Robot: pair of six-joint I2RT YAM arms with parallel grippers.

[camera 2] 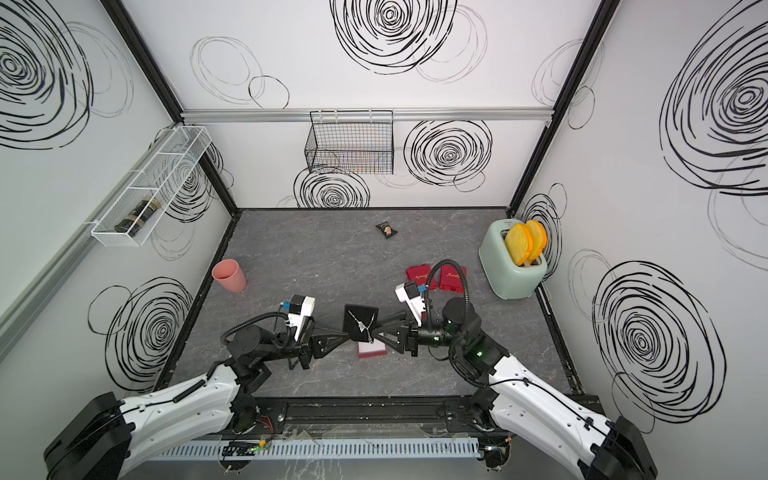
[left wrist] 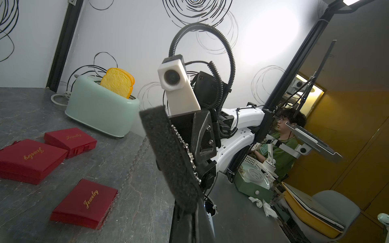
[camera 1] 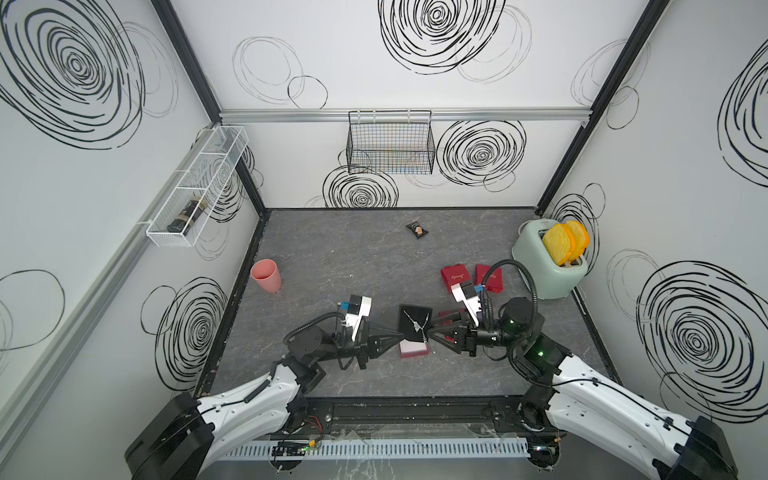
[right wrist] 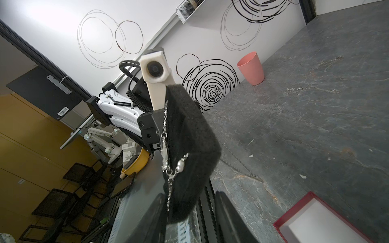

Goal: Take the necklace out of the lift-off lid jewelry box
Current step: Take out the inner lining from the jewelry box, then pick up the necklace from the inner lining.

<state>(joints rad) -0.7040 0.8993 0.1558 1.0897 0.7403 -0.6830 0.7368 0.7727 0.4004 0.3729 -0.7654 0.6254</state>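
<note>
Two robot arms meet tip to tip above a grey bench (camera 1: 332, 266), with a small black foam pad (right wrist: 189, 130) in the air between them. Your left jaws are clamped on one edge of the pad and carry it tilted, well clear of the bench. Your right jaws stand apart at the opposite edge, one finger on each side of the foam. A gap shows beside one finger, so I judge they are not gripping yet.

The necklace (right wrist: 166, 147) lies on the pad's face, between your two sets of jaws and nearer the right ones. The box (camera 1: 413, 349), a red tray with a white floor, sits open on the bench directly below both sets of jaws.

Pad and necklace are already out of the box. What is left, as I judge it, is setting the pad down on the bench with the necklace still on it. That calls for your right jaws to close on the pad and hold it while the left jaws let go. The chain is very thin.

The necklace is a fine, pale silvery chain laid in a V. Where the strands meet there is a slim pendant and a pearl-like bead. A short tail hangs past the pad's edge. You cannot tell whether the chain is tucked into the foam.
</note>
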